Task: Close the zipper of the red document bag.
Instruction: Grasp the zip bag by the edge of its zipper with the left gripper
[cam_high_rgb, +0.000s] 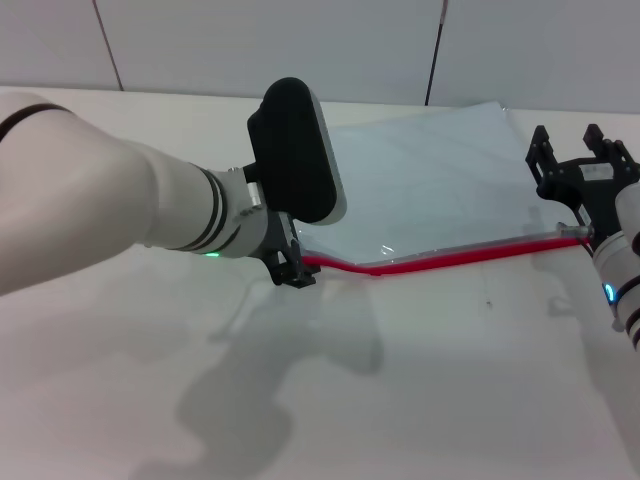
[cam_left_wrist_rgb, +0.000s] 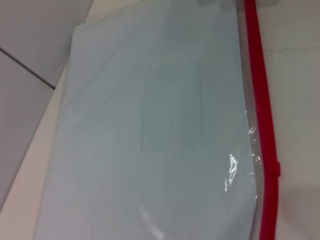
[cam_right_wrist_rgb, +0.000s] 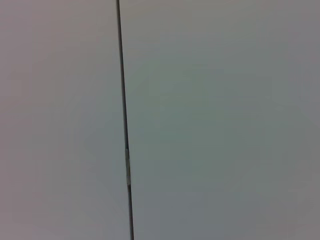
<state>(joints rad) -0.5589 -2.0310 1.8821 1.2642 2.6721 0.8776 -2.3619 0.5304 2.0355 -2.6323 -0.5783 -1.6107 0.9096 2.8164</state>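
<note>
The red document bag (cam_high_rgb: 430, 185) lies flat on the white table, a pale blue-grey translucent pouch. Its zipper (cam_high_rgb: 450, 255) is a thin red strip along the near edge. My left gripper (cam_high_rgb: 292, 270) is at the strip's left end, shut on that corner, and the edge rises slightly toward it. The left wrist view shows the bag (cam_left_wrist_rgb: 150, 140) and the zipper (cam_left_wrist_rgb: 265, 125) from close up. A small metallic tab (cam_high_rgb: 572, 230) sits at the strip's right end. Just behind it, my right gripper (cam_high_rgb: 572, 145) points up and away, open and holding nothing.
The white table (cam_high_rgb: 420, 390) stretches wide in front of the bag. A pale panelled wall with dark seams (cam_high_rgb: 435, 50) stands behind it. The right wrist view shows only that wall and one seam (cam_right_wrist_rgb: 122, 100).
</note>
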